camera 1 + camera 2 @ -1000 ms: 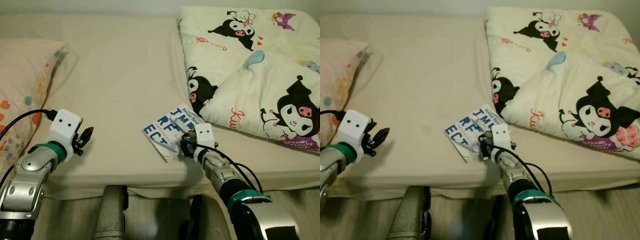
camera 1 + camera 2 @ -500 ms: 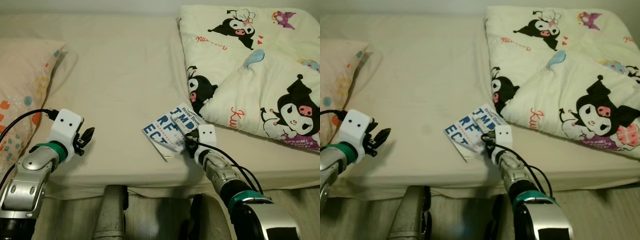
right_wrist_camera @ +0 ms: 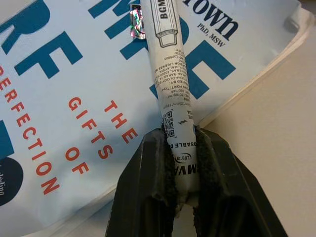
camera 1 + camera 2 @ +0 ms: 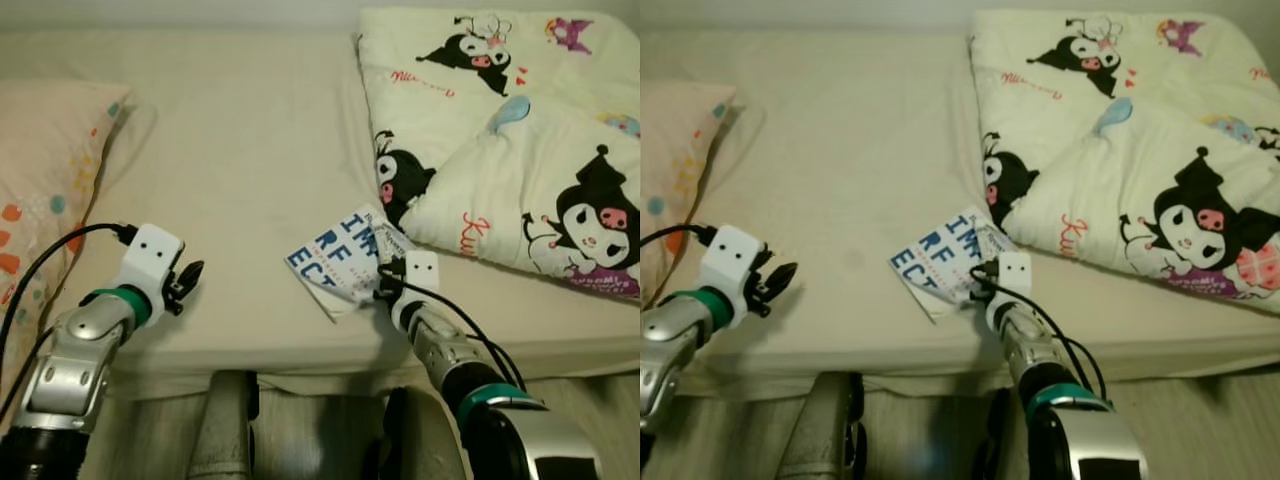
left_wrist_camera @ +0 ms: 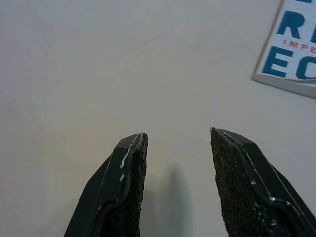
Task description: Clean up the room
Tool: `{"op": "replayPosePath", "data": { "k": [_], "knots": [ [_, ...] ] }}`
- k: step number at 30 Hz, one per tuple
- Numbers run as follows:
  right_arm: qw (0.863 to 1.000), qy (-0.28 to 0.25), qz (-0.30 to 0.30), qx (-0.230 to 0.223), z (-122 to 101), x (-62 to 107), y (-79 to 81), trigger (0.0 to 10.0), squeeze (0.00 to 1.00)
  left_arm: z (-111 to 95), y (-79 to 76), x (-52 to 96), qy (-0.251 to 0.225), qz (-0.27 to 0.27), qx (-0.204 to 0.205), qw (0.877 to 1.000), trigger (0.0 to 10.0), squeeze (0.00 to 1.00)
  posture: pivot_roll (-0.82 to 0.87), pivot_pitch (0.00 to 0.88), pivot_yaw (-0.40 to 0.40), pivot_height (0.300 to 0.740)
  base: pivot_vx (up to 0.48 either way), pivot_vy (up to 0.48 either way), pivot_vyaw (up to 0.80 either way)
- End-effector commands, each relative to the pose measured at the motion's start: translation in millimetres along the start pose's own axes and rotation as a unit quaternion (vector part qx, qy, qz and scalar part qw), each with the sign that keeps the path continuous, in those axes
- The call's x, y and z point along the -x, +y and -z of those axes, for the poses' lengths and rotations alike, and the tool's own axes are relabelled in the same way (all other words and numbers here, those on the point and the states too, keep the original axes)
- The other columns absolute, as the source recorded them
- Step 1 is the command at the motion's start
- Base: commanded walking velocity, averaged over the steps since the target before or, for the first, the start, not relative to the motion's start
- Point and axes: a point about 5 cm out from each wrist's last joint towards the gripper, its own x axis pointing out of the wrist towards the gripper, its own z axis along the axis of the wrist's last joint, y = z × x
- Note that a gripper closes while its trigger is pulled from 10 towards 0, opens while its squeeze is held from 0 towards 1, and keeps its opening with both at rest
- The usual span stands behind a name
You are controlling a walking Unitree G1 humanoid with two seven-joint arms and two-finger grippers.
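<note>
the right claw (image 3: 178, 163) has just finished closing: its two fingers now pinch the near end of a white pen-like tube (image 3: 169, 84) that lies across the cover of the book (image 4: 340, 262), where a second ago the claw sat a little further left over the book. it has crept to the right, and the tube is now squeezed tight between the pads, printed label showing, with its far end still resting on the blue lettering. the book itself lies on the bed (image 4: 240, 140) close to the front edge, its far corner just beside the folded blanket, and looks barely shifted. the left claw (image 5: 177, 185) has also drifted in along the front edge of the bed toward the book; it hangs just above the sheet with its fingers parted and nothing between them, the book's corner well ahead of it. the pillow (image 4: 45, 170) stays at the left end of the bed. for the tidy-up this probably means the tube is secured and ready to be lifted clear, though the grip is right at its tip, so it may swing or slip as it comes up; the book is yet to be picked up.
</note>
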Motion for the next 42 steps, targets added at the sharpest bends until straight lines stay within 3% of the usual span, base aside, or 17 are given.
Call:
{"op": "replayPosePath", "data": {
  "k": [1,6,8,11,13,18,20,30,31,32,33,34,35,37,40,42],
  "knots": [
    [1.000,0.018,-0.002,-0.013,16,3.5,0.9,0.0,0.00,11,-5.2,-0.7,0.014,0.004,0.002,1.000,10.0,0.00,0.25,0.178,0.055,0.597,0.000,0.000,0.00],
    [0.998,-0.005,-0.029,-0.047,21,6.2,8.4,0.0,0.00,24,-24.7,-8.9,0.022,0.010,0.017,1.000,10.0,0.00,0.18,0.099,0.027,0.597,0.000,0.000,0.00],
    [0.998,-0.005,-0.029,-0.047,21,6.2,8.4,0.0,0.00,24,-24.7,-8.9,0.022,0.010,0.017,1.000,10.0,0.00,0.18,0.099,0.027,0.597,0.000,0.000,0.00],
    [0.996,-0.023,-0.046,-0.070,24,8.5,13.8,0.0,0.00,30,-36.9,-10.0,0.022,0.018,0.019,0.999,10.0,0.00,0.15,0.066,0.019,0.597,0.000,0.000,0.00],
    [0.993,-0.056,-0.060,-0.090,26,14.6,16.2,0.0,0.00,38,-53.5,-5.7,0.019,0.026,0.023,0.999,10.0,0.00,0.13,0.016,0.003,0.597,0.000,0.000,0.00],
    [0.991,-0.080,-0.064,-0.089,28,23.2,14.4,0.0,0.00,44,-64.0,-1.1,0.017,0.022,0.029,0.999,10.0,0.00,0.11,0.000,0.001,0.597,0.000,0.000,0.00],
    [0.991,-0.102,-0.052,-0.075,28,35.3,4.9,0.0,0.00,47,-71.9,2.6,0.008,0.012,0.028,0.999,10.0,0.00,0.09,0.000,-0.009,0.597,0.000,0.000,0.00],
    [0.993,-0.104,-0.038,-0.050,45,56.8,0.3,0.0,0.00,51,-82.3,9.0,-0.015,-0.022,0.024,0.999,10.0,0.00,0.09,0.000,-0.026,0.597,0.000,0.000,0.00],
    [0.993,-0.106,-0.028,-0.038,45,57.7,-0.9,1.4,0.00,51,-82.4,10.5,-0.021,-0.027,-0.006,0.999,10.0,0.00,0.08,0.000,-0.022,0.597,0.000,0.000,0.00],
    [0.993,-0.106,-0.028,-0.038,45,57.7,-0.9,1.4,0.00,51,-82.4,10.5,-0.021,-0.027,-0.006,0.999,10.0,0.00,0.08,0.000,-0.022,0.597,0.000,0.000,0.00],
    [0.994,-0.107,-0.019,-0.034,44,58.1,-2.3,6.8,0.00,52,-81.2,12.5,-0.028,-0.034,-0.054,0.998,10.0,0.00,0.08,0.000,-0.019,0.597,0.000,0.000,0.00],
    [0.994,-0.107,-0.019,-0.034,44,58.1,-2.3,6.8,0.00,52,-81.2,12.5,-0.028,-0.034,-0.054,0.998,10.0,0.00,0.08,0.000,-0.019,0.597,0.000,0.000,0.00],
    [0.994,-0.105,-0.019,-0.034,44,57.4,-2.4,10.0,0.00,54,-77.7,14.6,-0.027,-0.052,-0.056,0.997,10.0,0.00,0.09,0.000,-0.024,0.597,0.000,0.000,0.00],
    [0.994,-0.105,-0.019,-0.034,44,57.4,-2.4,10.0,0.00,54,-77.7,14.6,-0.027,-0.052,-0.056,0.997,10.0,0.00,0.09,0.000,-0.024,0.597,0.000,0.000,0.00],
    [0.996,-0.071,-0.007,-0.046,55,55.6,-2.7,10.0,0.00,52,-71.8,14.2,-0.022,-0.095,0.018,0.995,10.0,0.00,0.13,0.000,-0.043,0.606,0.000,0.000,0.00],
    [0.997,-0.060,-0.002,-0.047,58,55.6,-2.2,10.0,0.00,48,-74.8,12.3,-0.027,-0.088,0.021,0.996,10.0,0.00,0.14,0.000,-0.043,0.611,0.000,0.000,0.00]
  ]
}}
